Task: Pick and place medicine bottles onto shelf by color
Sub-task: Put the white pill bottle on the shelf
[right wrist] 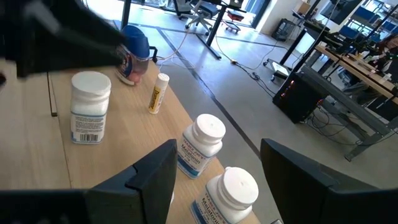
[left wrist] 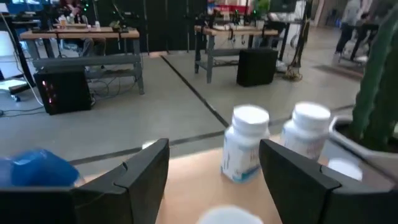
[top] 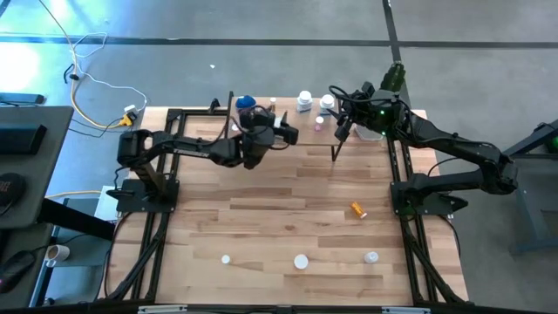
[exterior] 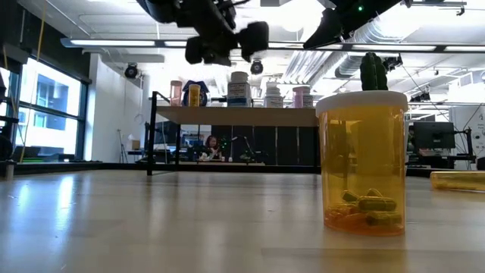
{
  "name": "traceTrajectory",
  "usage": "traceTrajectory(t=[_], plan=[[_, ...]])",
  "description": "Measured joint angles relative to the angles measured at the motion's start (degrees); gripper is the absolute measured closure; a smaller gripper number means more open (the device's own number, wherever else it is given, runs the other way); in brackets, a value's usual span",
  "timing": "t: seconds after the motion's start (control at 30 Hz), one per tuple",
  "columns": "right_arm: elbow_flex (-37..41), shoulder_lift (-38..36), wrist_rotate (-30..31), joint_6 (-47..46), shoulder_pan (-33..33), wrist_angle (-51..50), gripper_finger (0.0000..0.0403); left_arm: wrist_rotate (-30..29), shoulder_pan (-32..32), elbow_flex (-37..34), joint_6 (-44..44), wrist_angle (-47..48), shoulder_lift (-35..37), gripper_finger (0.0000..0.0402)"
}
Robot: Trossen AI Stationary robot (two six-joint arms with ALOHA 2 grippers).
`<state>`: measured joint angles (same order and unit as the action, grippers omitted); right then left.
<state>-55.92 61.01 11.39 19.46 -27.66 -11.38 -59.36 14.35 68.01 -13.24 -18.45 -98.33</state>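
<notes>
The shelf (top: 314, 122) (exterior: 250, 115) stands at the table's far edge. On its top board stand white medicine bottles (left wrist: 244, 144) (right wrist: 200, 147), a blue-lidded jar (right wrist: 134, 46) and pinkish ones (exterior: 176, 92); a thin yellow vial (right wrist: 158, 93) stands upright. My left gripper (top: 277, 131) (left wrist: 214, 180) hovers open above the board, a white cap (left wrist: 227, 214) showing low between its fingers. My right gripper (top: 342, 129) (right wrist: 214, 180) hangs open over the shelf's right part, holding nothing. An orange bottle (top: 358, 209) lies on the table.
A tall orange bottle (exterior: 364, 163) stands close to the low camera. Three white-capped bottles (top: 226, 259) (top: 301, 261) (top: 372, 257) sit near the table's front edge. A potted green plant (top: 394, 78) stands at the far right corner, beside the shelf.
</notes>
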Motion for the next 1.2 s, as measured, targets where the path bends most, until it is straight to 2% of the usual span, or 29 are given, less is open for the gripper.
traceTrajectory(t=[0.13, 0.23, 0.57, 0.67, 0.83, 0.93, 1.2], plan=[[0.0, 0.0, 0.0, -1.4, 0.0, 0.0, 0.0181, 1.7, 0.3, 0.0, 1.4, 0.8, 3.8, 0.0163], [0.0, 0.0, -1.1, -1.7, 0.2, 0.0, 0.0181, 6.7, 0.3, 0.0, 1.4, 3.1, 6.8, 0.0163], [0.0, 0.0, -1.6, -4.6, 4.1, 0.0, 0.0181, 31.6, 0.3, 0.1, 0.3, 21.8, 16.0, 0.0163], [0.0, 0.0, -1.7, -6.6, 5.0, 0.0, 0.0181, 37.9, 0.4, 0.0, 4.3, 27.4, 16.8, 0.0163], [0.0, 0.0, -1.8, -7.6, 5.8, 0.0, 0.0181, 48.0, 0.4, 0.0, 15.6, 33.2, 16.7, 0.0163], [0.0, 0.0, -1.8, -7.9, 6.0, 0.0, 0.0181, 50.4, 0.4, 0.0, 19.1, 35.8, 15.3, 0.0163], [0.0, 0.0, -1.6, -9.6, 6.1, 0.0, 0.0181, 50.1, 1.9, 0.0, 19.2, 35.2, 9.2, 0.0163]])
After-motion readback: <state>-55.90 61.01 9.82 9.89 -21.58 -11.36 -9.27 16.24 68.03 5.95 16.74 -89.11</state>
